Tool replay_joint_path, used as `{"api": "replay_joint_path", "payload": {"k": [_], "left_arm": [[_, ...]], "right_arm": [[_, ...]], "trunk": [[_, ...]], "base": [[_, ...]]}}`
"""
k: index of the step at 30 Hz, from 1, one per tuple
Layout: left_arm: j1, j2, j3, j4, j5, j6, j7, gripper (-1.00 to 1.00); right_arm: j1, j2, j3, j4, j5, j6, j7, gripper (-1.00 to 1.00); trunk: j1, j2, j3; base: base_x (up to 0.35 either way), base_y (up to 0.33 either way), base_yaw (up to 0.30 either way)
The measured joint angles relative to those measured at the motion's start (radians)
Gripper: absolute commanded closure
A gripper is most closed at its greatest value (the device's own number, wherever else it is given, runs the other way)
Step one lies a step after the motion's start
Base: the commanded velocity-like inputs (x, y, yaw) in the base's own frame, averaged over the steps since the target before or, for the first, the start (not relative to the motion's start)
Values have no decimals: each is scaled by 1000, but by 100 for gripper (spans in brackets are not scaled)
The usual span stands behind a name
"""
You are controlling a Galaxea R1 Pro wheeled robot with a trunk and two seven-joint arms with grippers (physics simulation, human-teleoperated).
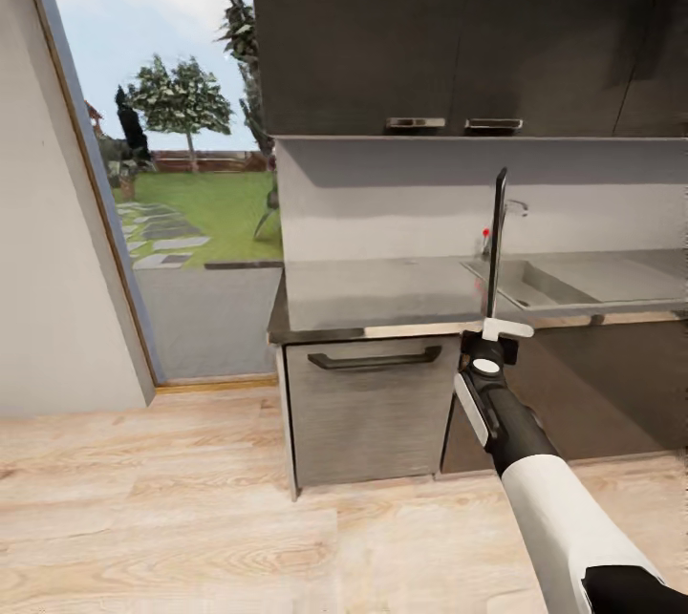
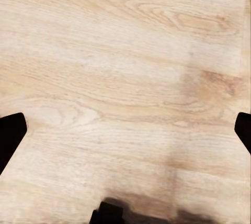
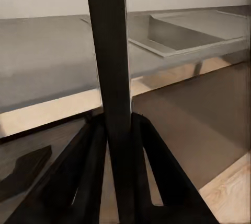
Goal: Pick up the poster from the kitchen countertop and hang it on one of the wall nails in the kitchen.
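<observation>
Edge-on poster [image 1: 496, 242] in right pincer [image 3: 117, 130] (left wrist: floorboards [image 2: 125, 78])

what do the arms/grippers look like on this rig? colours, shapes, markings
Head view: right arm has a white forearm shell with black sections at elbow and wrist, a white side panel and a round white cap near the right gripper. Its fingers are black, flat and wedge-shaped. Left gripper: black fingertips at the frame edges. No cables or lettering visible.

Poster [image 1: 496, 242]: held upright, seen edge-on as a thin dark strip (face not visible), clamped at its lower end in front of the kitchen countertop [image 1: 382, 294]. Countertop: shiny grey steel, built-in sink and tap.
</observation>
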Motion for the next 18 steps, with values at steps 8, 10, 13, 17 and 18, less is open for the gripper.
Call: {"api": "replay_joint_path", "payload": {"k": [8, 10, 13, 17, 18], "left_arm": [[0, 0, 0, 1, 0, 0, 0, -100], [0, 0, 0, 0, 0, 0, 0, -100], [0, 0, 0, 0, 0, 0, 0, -100], [0, 0, 0, 0, 0, 0, 0, -100], [0, 0, 0, 1, 0, 0, 0, -100]], "right_arm": [[1, 0, 0, -31, 1, 1, 8, 100], [13, 0, 0, -58, 0, 2, 53, 100], [56, 0, 0, -124, 0, 4, 108, 100], [127, -1, -1, -238, 0, 7, 168, 100], [159, -1, -1, -286, 1, 9, 189, 100]], "trunk": [[0, 0, 0], [0, 0, 0], [0, 0, 0], [-1, 0, 0], [-1, 0, 0]], "base": [[-335, 0, 0], [-195, 0, 0], [-76, 0, 0], [-25, 0, 0], [-10, 0, 0]]}}
